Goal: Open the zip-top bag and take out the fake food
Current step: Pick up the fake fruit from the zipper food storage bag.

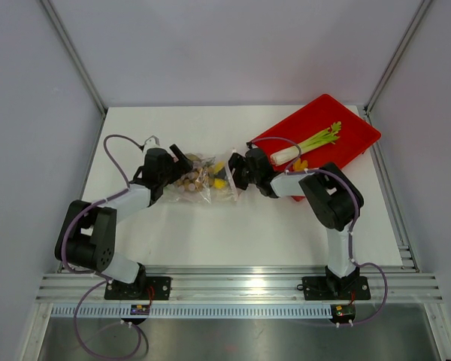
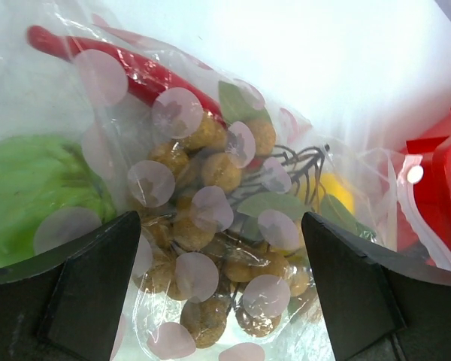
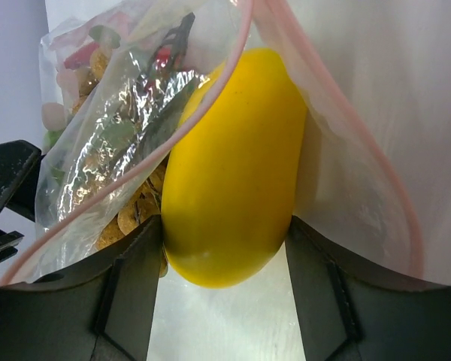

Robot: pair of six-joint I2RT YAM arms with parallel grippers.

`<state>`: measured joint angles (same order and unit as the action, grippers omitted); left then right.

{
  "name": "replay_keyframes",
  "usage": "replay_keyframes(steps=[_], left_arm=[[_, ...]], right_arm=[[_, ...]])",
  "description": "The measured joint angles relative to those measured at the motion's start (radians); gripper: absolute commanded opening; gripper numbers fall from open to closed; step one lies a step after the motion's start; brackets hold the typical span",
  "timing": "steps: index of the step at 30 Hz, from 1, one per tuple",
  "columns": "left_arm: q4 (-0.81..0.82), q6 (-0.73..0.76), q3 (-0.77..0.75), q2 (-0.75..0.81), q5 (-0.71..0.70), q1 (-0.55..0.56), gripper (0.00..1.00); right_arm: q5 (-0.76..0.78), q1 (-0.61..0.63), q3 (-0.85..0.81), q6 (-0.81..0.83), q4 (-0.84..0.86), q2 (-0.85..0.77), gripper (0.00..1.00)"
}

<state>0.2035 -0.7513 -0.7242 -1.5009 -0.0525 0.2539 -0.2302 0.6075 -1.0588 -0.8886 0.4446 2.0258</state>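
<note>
Right gripper [image 3: 225,233] jaws clamp yellow fake food [image 3: 233,150] at zip-top bag [image 1: 199,180] mouth; left gripper [image 2: 219,226] jaws apart, straddling bag. Red tray [image 1: 349,124]: far-right corner.

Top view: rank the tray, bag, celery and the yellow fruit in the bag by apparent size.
1. Tray
2. Bag
3. Celery, about as long as the bag but far thinner
4. Yellow fruit, only partly visible

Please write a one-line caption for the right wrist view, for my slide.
The right gripper clamps a yellow toy fruit at the open mouth of the zip-top bag, tan balls inside.
</note>
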Motion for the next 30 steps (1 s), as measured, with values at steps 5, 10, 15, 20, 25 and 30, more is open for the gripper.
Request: replay_keyframes(steps=[5,10,15,20,25,30], left_arm=[[-0.032,-0.010,0.001,0.027,-0.064,0.000,0.93],[-0.049,-0.018,0.010,0.047,-0.112,0.000,0.94],[-0.053,-0.018,0.013,0.048,-0.124,0.000,0.94],[-0.056,-0.018,0.013,0.048,-0.129,0.000,0.94],[-0.078,-0.036,0.012,0.048,-0.142,0.000,0.95],[-0.088,-0.052,0.013,0.048,-0.146,0.000,0.95]], right_arm=[[-0.010,0.000,-0.019,-0.005,-0.120,-0.035,0.51],[-0.005,0.001,-0.040,0.015,-0.245,-0.075,0.52],[0.004,0.001,-0.080,0.050,-0.347,-0.098,0.54],[0.004,0.001,-0.097,0.068,-0.391,-0.104,0.54],[0.021,0.001,-0.097,0.085,-0.436,-0.127,0.56],[0.028,0.001,-0.112,0.104,-0.484,-0.144,0.56]])
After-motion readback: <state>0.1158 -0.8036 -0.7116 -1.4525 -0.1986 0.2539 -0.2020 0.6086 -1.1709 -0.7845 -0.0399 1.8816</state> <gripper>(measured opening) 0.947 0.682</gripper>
